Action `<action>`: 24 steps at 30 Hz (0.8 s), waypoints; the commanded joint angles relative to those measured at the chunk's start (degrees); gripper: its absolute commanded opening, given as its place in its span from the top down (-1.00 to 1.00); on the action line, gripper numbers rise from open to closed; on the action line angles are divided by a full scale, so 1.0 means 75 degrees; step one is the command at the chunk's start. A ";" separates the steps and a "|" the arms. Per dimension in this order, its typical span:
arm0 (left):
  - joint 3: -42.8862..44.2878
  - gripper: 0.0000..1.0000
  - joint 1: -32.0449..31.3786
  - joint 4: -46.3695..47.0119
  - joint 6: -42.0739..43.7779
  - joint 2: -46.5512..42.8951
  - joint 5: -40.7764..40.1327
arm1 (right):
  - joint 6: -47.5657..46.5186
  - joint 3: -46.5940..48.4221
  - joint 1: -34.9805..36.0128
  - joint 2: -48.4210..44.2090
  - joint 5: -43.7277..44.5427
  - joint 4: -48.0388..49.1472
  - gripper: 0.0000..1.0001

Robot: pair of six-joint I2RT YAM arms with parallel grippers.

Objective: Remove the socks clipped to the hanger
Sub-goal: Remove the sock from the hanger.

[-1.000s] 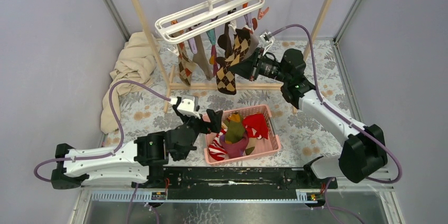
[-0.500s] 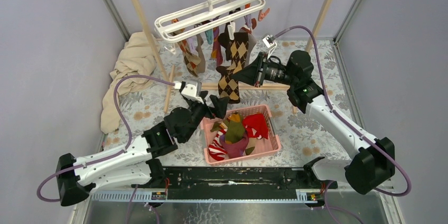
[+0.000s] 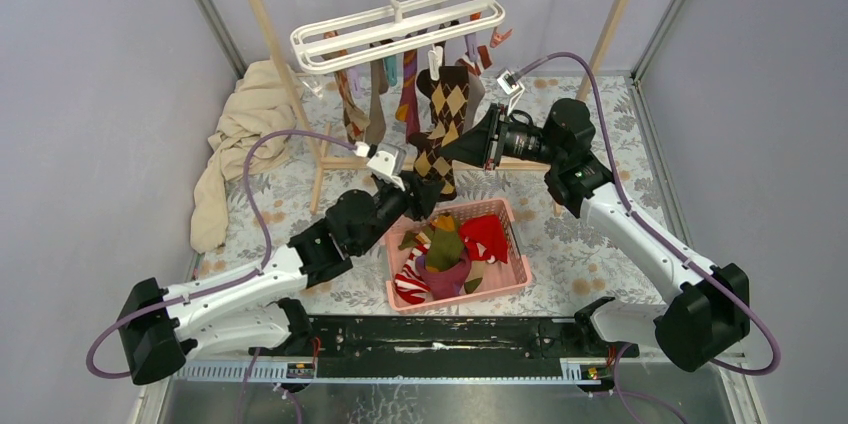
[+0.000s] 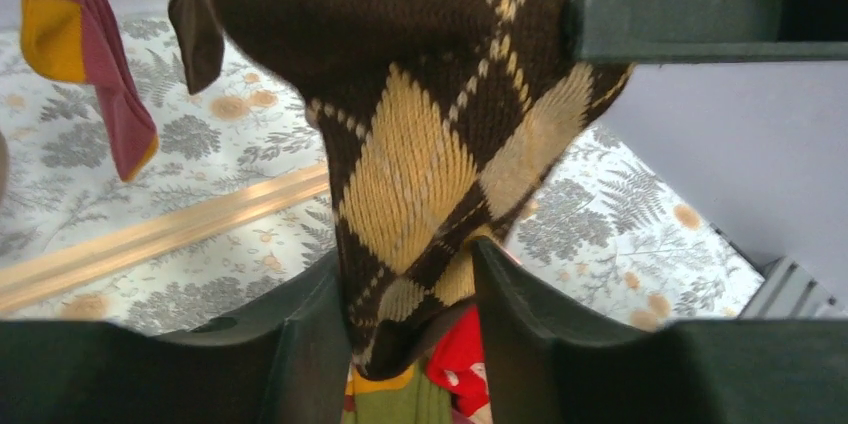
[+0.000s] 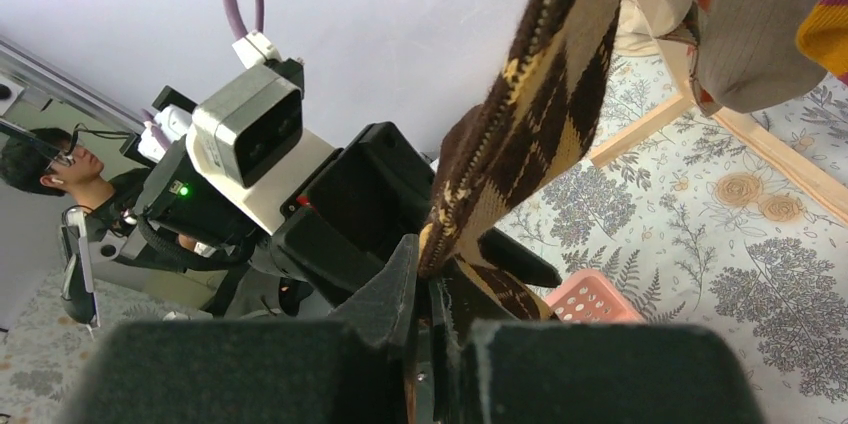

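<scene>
Purple walls (image 3: 90, 94) box in a floral bench (image 3: 560, 254). The white hanger (image 3: 400, 20) hangs at its back, socks (image 3: 378, 109) clipped beneath. The right end effector (image 3: 448, 151) pinches the argyle sock (image 3: 448, 99); the left end effector (image 3: 425, 194) flanks its toe, grip unclear.

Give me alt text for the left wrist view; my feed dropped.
A brown-and-tan argyle sock hangs with its lower end between the dark fingers of the left gripper; a firm grip is unconfirmed. Behind: a magenta sock with a yellow patch, a wooden rail and the floral table cover.
</scene>
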 commanded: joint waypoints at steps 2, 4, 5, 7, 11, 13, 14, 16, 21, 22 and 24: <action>0.0665 0.75 0.0155 0.0129 0.0081 0.0150 0.0571 | -0.0031 0.0043 -0.0001 -0.0282 -0.0135 0.0188 0.97; 0.0810 1.00 0.0158 -0.0126 0.0057 0.0207 0.0590 | -0.0078 0.0043 0.0000 -0.0273 -0.0065 0.0098 0.96; 0.0833 1.00 0.0158 -0.0204 0.0031 0.0194 0.0616 | -0.0093 0.0052 -0.0008 -0.0265 -0.0026 0.0063 0.95; 0.0874 1.00 0.0158 -0.0405 -0.0047 0.0120 0.0681 | -0.0107 0.0066 0.0001 -0.0237 0.0013 0.0044 0.91; 0.1074 1.00 0.0158 -0.1104 -0.0276 -0.0160 0.0755 | -0.0361 0.0243 0.0001 -0.0250 0.0172 -0.0340 0.77; 0.1211 1.00 0.0158 -0.1505 -0.0375 -0.0358 0.0797 | -0.0587 0.0414 -0.0009 -0.0287 0.0241 -0.0660 0.60; 0.1256 1.00 0.0158 -0.1657 -0.0411 -0.0459 0.0830 | -0.0722 0.0502 -0.0006 -0.0308 0.0281 -0.0819 0.50; 0.1380 1.00 0.0158 -0.2007 -0.0527 -0.0677 0.0874 | -0.1031 0.0707 0.0001 -0.0368 0.0420 -0.1214 0.22; 0.1850 1.00 0.0158 -0.2820 -0.0650 -0.0950 0.1081 | -0.1559 0.1294 0.0000 -0.0464 0.0866 -0.1827 -0.12; 0.1973 1.00 0.0158 -0.2974 -0.0632 -0.0935 0.1133 | -0.1598 0.1421 -0.0004 -0.0453 0.0965 -0.1843 -0.18; 0.2230 1.00 0.0155 -0.3299 -0.0622 -0.0896 0.1223 | -0.1627 0.1689 0.0004 -0.0371 0.1202 -0.1831 -0.26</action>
